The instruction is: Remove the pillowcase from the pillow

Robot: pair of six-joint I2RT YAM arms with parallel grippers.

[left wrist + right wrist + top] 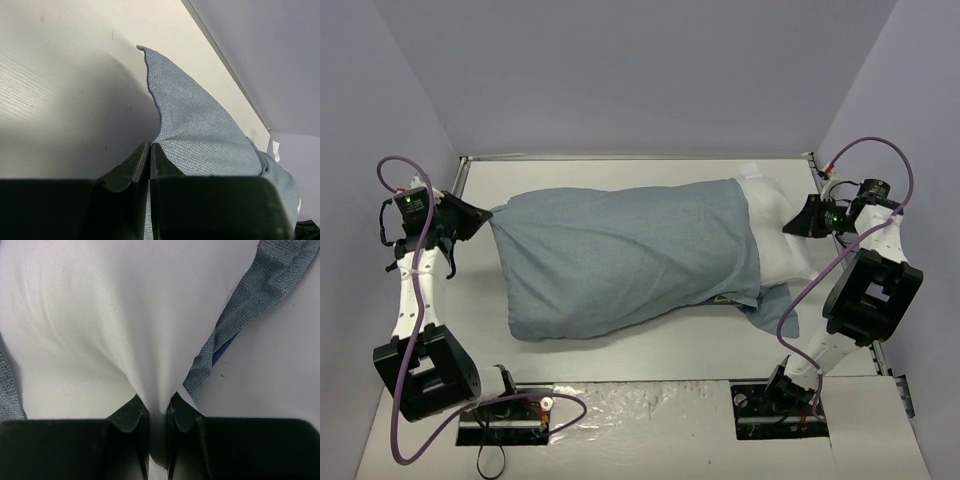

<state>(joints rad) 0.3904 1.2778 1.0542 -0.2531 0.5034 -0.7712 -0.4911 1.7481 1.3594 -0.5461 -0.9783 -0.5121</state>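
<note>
The grey-blue pillowcase [620, 255] lies across the middle of the table and covers most of the white pillow [775, 235], whose right end sticks out of the open end. My left gripper [485, 218] is shut on the pillowcase's closed left corner, seen as stretched blue cloth [195, 125] in the left wrist view with my gripper [150, 150] pinching its edge. My right gripper [798, 222] is shut on the pillow's exposed right end; the right wrist view shows white fabric [115, 315] bunched between my gripper's tips [156, 407], with the pillowcase's hem [235, 315] to the right.
The white table [620, 350] has a raised metal rim along the back [620, 157]. Purple-grey walls enclose the back and both sides. The arm bases [510, 410] and cables sit at the near edge.
</note>
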